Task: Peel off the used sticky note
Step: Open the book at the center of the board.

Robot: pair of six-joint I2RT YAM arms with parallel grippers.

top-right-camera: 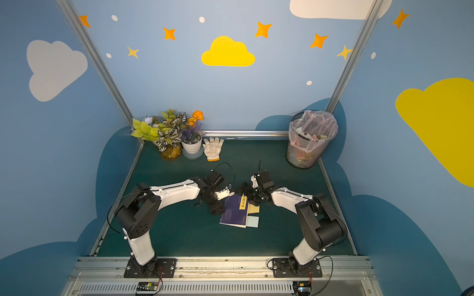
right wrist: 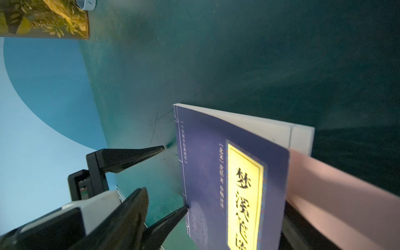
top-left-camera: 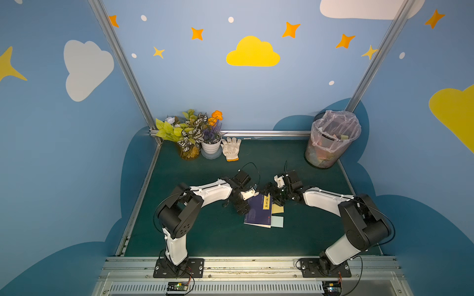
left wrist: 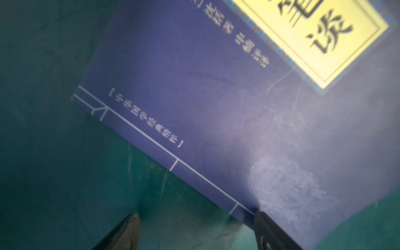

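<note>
A dark blue book (top-left-camera: 256, 210) (top-right-camera: 233, 212) with a yellow title label lies flat on the green table. Three sticky notes poke out of its page edge: pink (right wrist: 335, 201), yellow (top-left-camera: 278, 209) and light blue (top-left-camera: 277, 222). No writing shows on any of them, so I cannot tell which is the used one. My right gripper (top-left-camera: 273, 197) (right wrist: 216, 197) hangs open over the book's far corner, and the pink note lies across one of its fingers. My left gripper (left wrist: 197, 214) (right wrist: 175, 178) is open at the spine, with one fingertip (left wrist: 268, 229) on the cover's edge.
A wire bin (top-left-camera: 331, 138) lined with a plastic bag stands at the back right. Potted plants (top-left-camera: 195, 133) and a white glove (top-left-camera: 231, 148) sit at the back left. Blue walls and metal rails close in the table.
</note>
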